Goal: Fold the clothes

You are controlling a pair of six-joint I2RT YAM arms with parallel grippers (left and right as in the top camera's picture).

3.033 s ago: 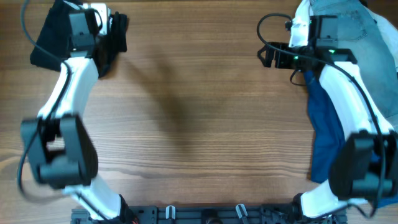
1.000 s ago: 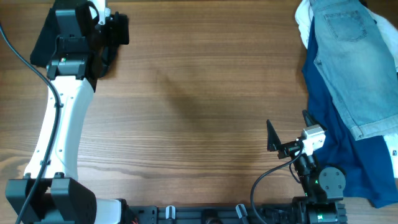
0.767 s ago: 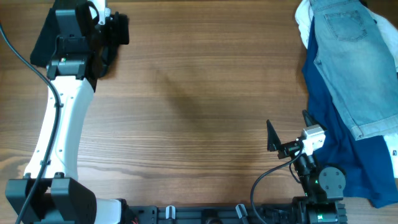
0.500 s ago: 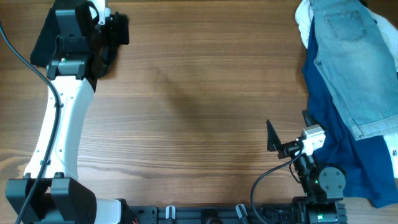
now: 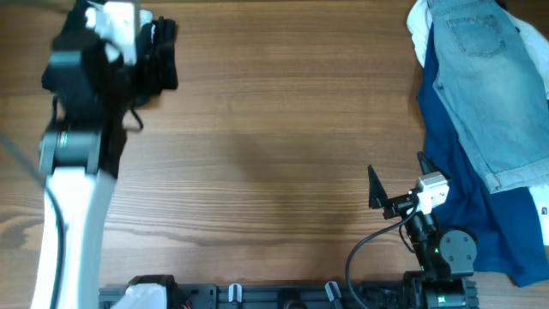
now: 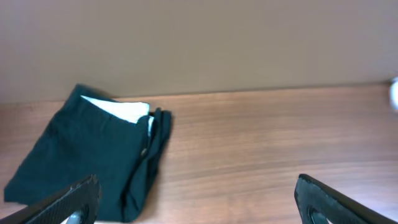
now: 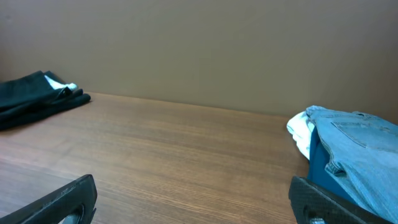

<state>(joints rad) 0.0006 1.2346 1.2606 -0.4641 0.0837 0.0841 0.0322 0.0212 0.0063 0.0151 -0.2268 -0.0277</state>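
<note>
The black shorts [image 6: 93, 155] lie folded in a small bundle at the table's far left corner, with the white label [image 6: 121, 109] showing at the top. In the overhead view they [image 5: 50, 79] are mostly hidden under the blurred left arm. They also show far left in the right wrist view [image 7: 37, 99]. My left gripper [image 6: 199, 202] is open and empty, just in front of the bundle; in the overhead view it [image 5: 159, 51] is blurred. My right gripper [image 5: 399, 176] is open and empty near the front edge, far from the shorts; it also shows in the right wrist view [image 7: 196, 202].
Light-blue denim shorts [image 5: 485, 86] lie on a dark blue garment [image 5: 463, 189] along the right edge, with white cloth [image 5: 418, 30] at the back. The pile also shows in the right wrist view [image 7: 354, 149]. Bare wood table [image 5: 274, 129] lies between the arms.
The right arm left the far right pile and came back to the front edge. Just now the left arm has started to move over the shorts and is blurred.
</note>
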